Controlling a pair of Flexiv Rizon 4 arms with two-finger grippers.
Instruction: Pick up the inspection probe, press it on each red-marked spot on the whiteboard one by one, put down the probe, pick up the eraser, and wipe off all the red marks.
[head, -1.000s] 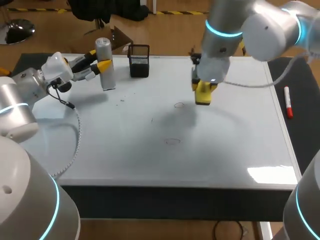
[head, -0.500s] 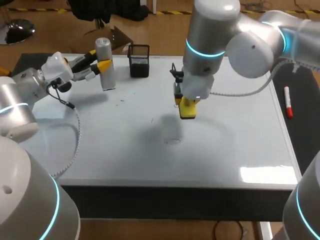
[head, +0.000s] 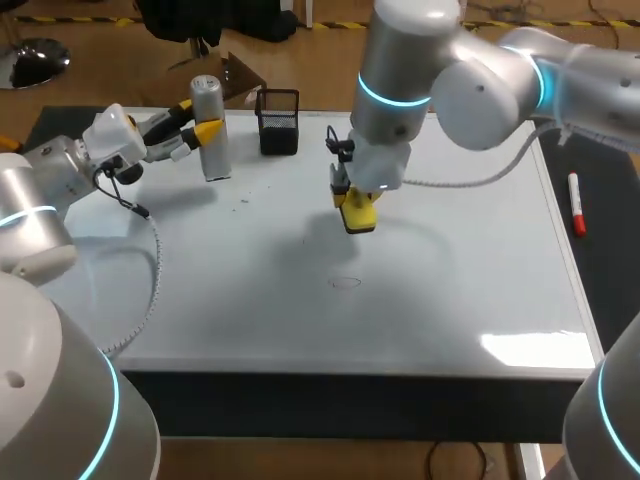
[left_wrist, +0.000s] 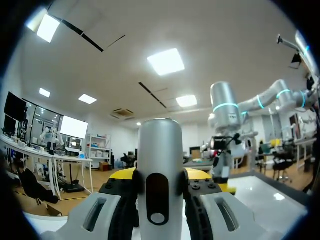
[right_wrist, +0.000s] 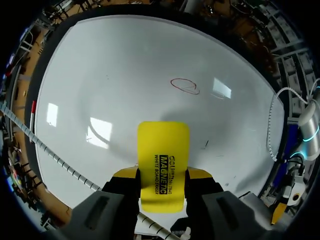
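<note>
The eraser (right_wrist: 163, 145) is clamped between the two yellow-tipped fingers of our right gripper (right_wrist: 162, 175), low over the whiteboard (head: 450, 300); we cannot tell if it touches. Our left gripper (head: 197, 120) is closed around the upright silver probe (head: 211, 140) at the board's far left corner, near a black mesh holder (head: 278, 121). The right wrist view shows a red ring mark (right_wrist: 184, 85) ahead of the eraser and apart from it, while the head view shows a red marker (head: 576, 204) lying beside the board's right edge.

A dark-topped table (head: 598, 290) carries a whiteboard (head: 220, 300) that covers most of it — black strips show along both sides. A bright patch of glare (head: 530, 347) — probably overhead light — sits near the board's front right corner.
</note>
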